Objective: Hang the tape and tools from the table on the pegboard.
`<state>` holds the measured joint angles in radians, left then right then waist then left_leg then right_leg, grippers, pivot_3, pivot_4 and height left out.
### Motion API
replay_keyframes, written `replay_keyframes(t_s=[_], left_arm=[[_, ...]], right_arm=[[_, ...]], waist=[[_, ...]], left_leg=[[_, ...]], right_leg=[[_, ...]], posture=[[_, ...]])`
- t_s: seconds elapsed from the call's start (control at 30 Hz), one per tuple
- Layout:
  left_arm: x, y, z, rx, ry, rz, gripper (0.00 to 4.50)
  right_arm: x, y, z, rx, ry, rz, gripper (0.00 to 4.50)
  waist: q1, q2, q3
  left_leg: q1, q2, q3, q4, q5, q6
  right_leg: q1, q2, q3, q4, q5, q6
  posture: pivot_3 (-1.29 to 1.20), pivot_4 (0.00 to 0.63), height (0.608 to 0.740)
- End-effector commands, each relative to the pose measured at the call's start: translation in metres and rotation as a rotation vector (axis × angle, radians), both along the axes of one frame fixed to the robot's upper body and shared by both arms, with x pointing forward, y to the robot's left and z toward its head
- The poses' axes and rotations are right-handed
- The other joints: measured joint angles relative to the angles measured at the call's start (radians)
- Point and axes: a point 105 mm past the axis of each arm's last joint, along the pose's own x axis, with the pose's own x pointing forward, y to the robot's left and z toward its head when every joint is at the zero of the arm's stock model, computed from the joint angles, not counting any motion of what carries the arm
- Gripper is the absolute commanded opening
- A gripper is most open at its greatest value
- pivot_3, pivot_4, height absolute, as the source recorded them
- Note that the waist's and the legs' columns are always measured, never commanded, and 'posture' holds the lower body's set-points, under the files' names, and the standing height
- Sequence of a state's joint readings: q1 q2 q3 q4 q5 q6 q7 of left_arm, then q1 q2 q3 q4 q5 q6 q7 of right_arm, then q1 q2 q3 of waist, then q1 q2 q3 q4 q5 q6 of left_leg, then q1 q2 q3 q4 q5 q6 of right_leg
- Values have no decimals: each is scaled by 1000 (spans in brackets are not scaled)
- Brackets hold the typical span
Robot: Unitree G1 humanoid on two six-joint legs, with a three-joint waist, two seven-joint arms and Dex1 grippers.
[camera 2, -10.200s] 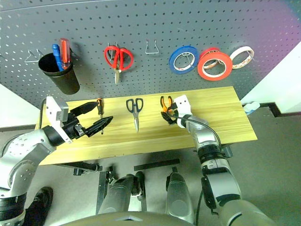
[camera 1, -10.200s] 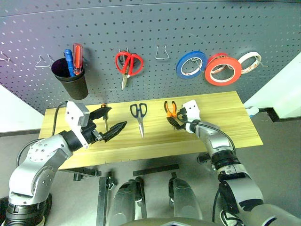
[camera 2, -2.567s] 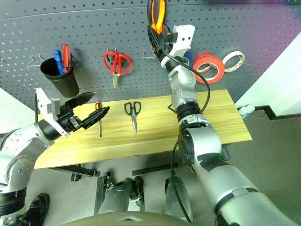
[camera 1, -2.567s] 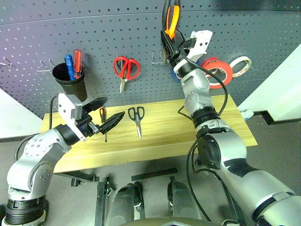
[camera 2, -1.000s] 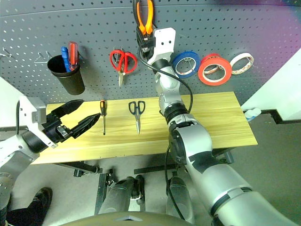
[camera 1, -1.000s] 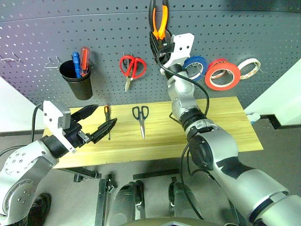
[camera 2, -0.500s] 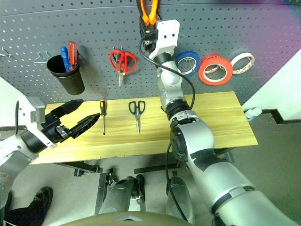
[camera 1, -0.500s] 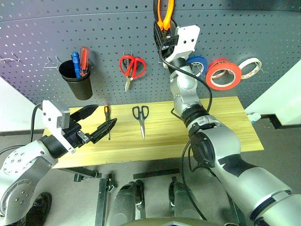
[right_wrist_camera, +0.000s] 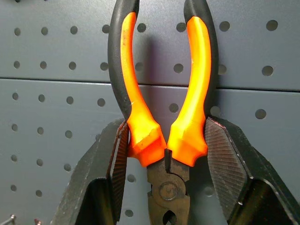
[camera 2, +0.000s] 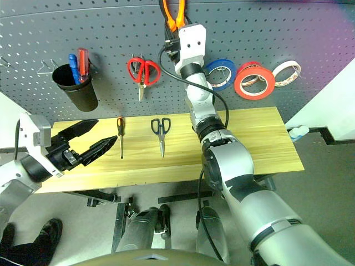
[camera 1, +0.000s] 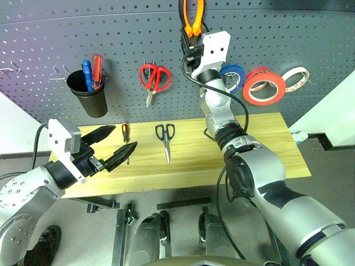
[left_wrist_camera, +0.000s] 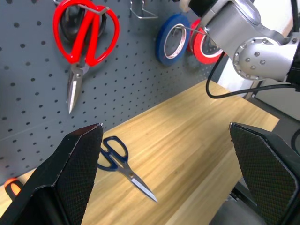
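My right gripper is raised against the pegboard and is shut on the orange-and-black pliers, whose handles point up. The dark-handled scissors and the slim screwdriver lie on the wooden table. High over the table's left end, my left gripper stands open and empty, its fingers wide apart just in front of the screwdriver. The wide orange-red tape hangs on the pegboard at the right.
On the pegboard hang red-handled scissors, a black cup holding a blue and a red screwdriver, a blue tape roll and a small pale roll. A bare wire hook sits between the red scissors and the blue roll.
Since the earliest frames my right gripper has carried the pliers from the table up to the pegboard. Over the last second its wrist rolled a little. My left gripper has kept still.
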<state>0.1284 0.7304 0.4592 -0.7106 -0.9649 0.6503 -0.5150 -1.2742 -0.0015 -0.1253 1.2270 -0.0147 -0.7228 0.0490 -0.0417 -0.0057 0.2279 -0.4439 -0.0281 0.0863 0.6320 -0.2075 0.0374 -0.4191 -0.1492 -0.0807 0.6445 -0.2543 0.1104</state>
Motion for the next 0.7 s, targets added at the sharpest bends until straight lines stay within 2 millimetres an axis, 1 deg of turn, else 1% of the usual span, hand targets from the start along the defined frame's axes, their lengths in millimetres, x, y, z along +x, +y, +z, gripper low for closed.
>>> replay_keyframes(t_s=[0.03,0.2,0.33,0.5,0.6,0.67,0.7], left_arm=[[-6,0,10,12,-34,2,4500],[-7,0,11,17,-31,2,4500],[-8,-2,10,14,-21,-6,4500],[-8,-1,11,10,-20,-4,4500],[-8,-1,11,11,-20,-4,4500],[-8,-1,11,12,-19,-4,4500],[-8,-2,10,12,-18,-4,4500]], right_arm=[[1,-1,2,-11,0,-23,2097],[3,-3,-8,-30,19,-49,2097],[6,-5,-23,-68,53,-99,2097],[7,-6,-33,-110,71,-129,2097],[8,-7,-41,-99,100,-108,2097],[9,-10,-43,-74,117,-95,2821],[9,-11,-43,-76,113,-99,3019]], waist=[[0,0,2],[1,-1,6],[2,-1,10],[1,-1,16],[1,-1,17],[2,-1,17],[2,-1,18]], left_leg=[[0,0,0,0,0,0],[0,0,0,0,0,0],[0,0,0,0,0,-1],[0,0,0,-1,1,-2],[0,1,0,-2,1,-2],[0,1,0,-2,1,-2],[0,1,0,-2,1,-2]], right_leg=[[0,0,0,0,0,0],[0,0,0,0,0,0],[-1,0,0,0,0,0],[-1,0,0,0,0,-1],[-1,0,0,0,-1,-1],[-1,1,0,0,-1,-1],[-1,1,0,0,-1,-1]], posture=[[98,231,740],[102,233,740],[102,239,740],[100,240,740],[101,241,740],[100,241,740],[97,243,740]])
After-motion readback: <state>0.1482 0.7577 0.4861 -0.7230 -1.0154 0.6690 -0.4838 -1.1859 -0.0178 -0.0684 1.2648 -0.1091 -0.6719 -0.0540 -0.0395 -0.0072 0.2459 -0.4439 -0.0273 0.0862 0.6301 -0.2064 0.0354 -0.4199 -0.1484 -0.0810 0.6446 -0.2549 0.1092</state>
